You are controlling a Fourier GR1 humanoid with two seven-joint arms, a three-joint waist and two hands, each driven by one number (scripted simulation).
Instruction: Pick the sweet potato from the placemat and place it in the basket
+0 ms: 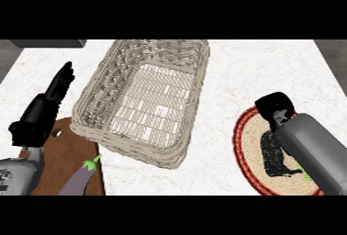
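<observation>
My right hand [274, 110] is low over the round placemat [247, 137]. I can't see the sweet potato or tell if my fingers are shut. My left hand [47, 108] rests open beside the basket [146, 98]

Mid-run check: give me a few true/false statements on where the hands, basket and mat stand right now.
1. The basket holds nothing. True.
2. The right hand is over the round placemat. True.
3. The left hand is curled round the eggplant. False: its fingers are straight, and the eggplant lies on the brown board.
4. The placemat lies inside the basket. False: it lies on the counter, right of the basket.
</observation>
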